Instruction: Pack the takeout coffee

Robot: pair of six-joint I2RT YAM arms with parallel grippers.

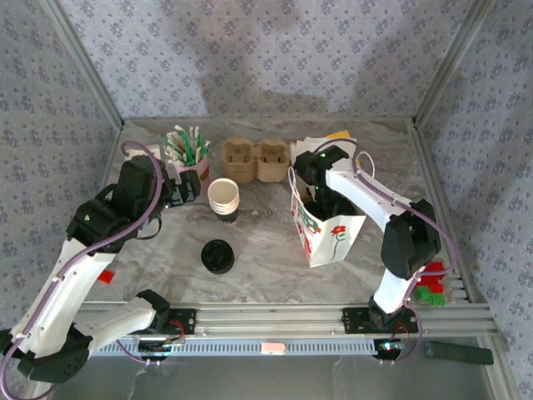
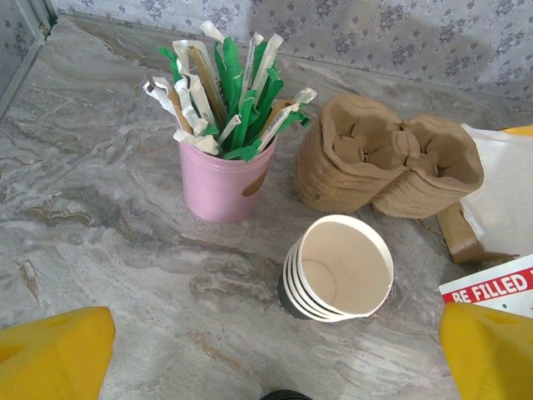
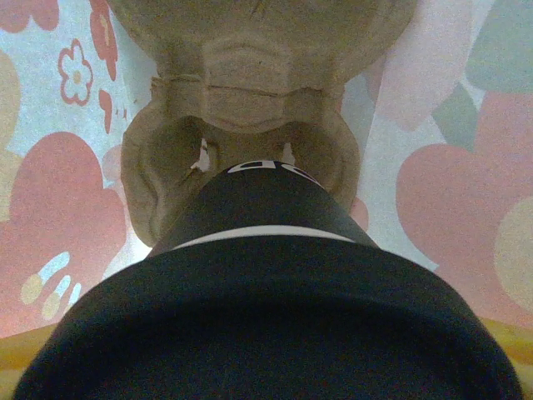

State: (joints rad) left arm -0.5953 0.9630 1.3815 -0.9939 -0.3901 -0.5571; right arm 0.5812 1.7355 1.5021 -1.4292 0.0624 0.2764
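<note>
Right gripper (image 1: 320, 202) is down inside the paper bag (image 1: 331, 240), and the takeout coffee (image 3: 266, 275) is right there with it. In the right wrist view its black lid sits directly below the camera, smack between the fingers, with only slivers of the yellow fingertips (image 3: 21, 367) peeking out on either side. The jaws are spread wide and straddle the cup, but honestly I can't tell whether the pads are pressing on it or just flanking it. Past the gripper, the bottom of the cup looks to sit in a pocket of a brown pulp carrier (image 3: 241, 83) lying in the bag, with the flowery bag walls on both sides of it.

Left gripper (image 2: 268, 354) hangs over the table (image 2: 100, 250) with its jaws spread all the way and nothing between them. Just ahead of it, a touch to the right, is the stack of lidless paper cups (image 2: 337, 271). Further ahead and to the left is a pink cup (image 2: 221, 183) stuffed with wrapped sticks (image 2: 229, 92). Ahead to the right are the spare carriers (image 2: 391, 158), nested together. From this gripper the coffee is well off to the right, over in the bag.

There's also a loose black lid (image 1: 217, 256) flat on the table, between the two arms and back toward the bases from both grippers, well apart from either.
</note>
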